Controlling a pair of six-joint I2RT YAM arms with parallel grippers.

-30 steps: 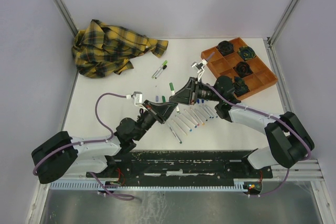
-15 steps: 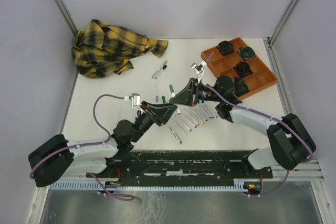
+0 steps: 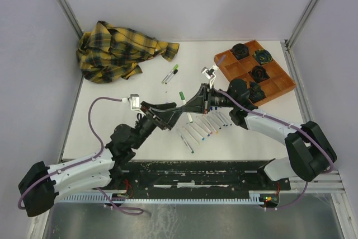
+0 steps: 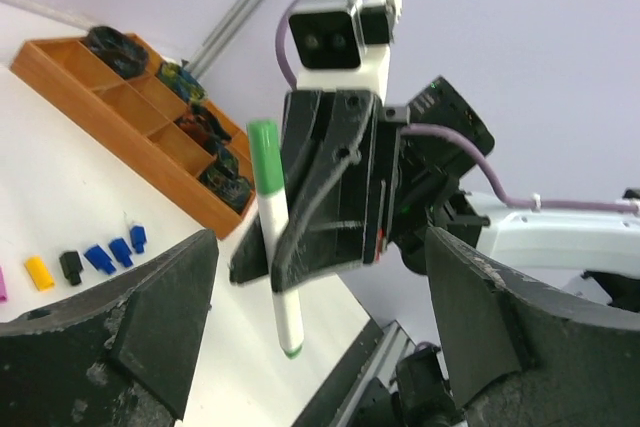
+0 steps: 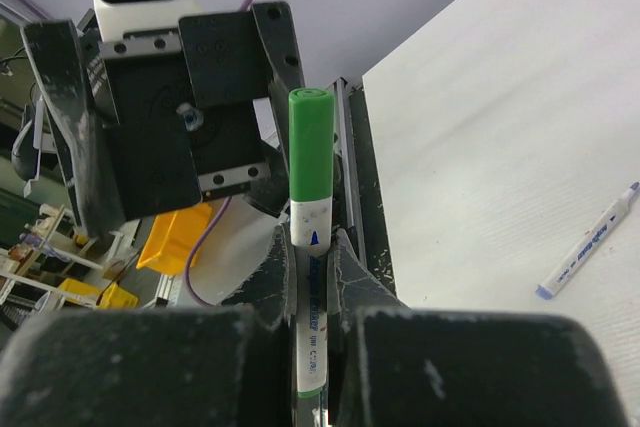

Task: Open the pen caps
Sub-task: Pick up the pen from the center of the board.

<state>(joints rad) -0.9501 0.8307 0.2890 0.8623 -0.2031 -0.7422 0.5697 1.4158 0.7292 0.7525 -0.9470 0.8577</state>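
My right gripper (image 5: 312,247) is shut on the white barrel of a pen (image 5: 312,297), held above the table. The pen's green cap (image 5: 311,157) sits on it and sticks out past the fingertips. In the left wrist view this green cap (image 4: 265,159) tops the pen (image 4: 280,277), which hangs between my left gripper's (image 4: 320,247) wide-open jaws without touching them. From above, the left gripper (image 3: 165,115) stands just left of the right gripper (image 3: 190,106). Loose pen caps (image 4: 97,258), yellow, black and blue, lie on the table.
A row of uncapped pens (image 3: 201,127) lies under the grippers. Another capped pen (image 3: 170,74) lies beside a yellow plaid cloth (image 3: 117,48) at the back left. The orange tray (image 3: 282,86) with dark round objects stands at the back right.
My left gripper has opened wide and drawn back to the left, away from the pen. The right gripper has stayed put, gripping the green-capped pen.
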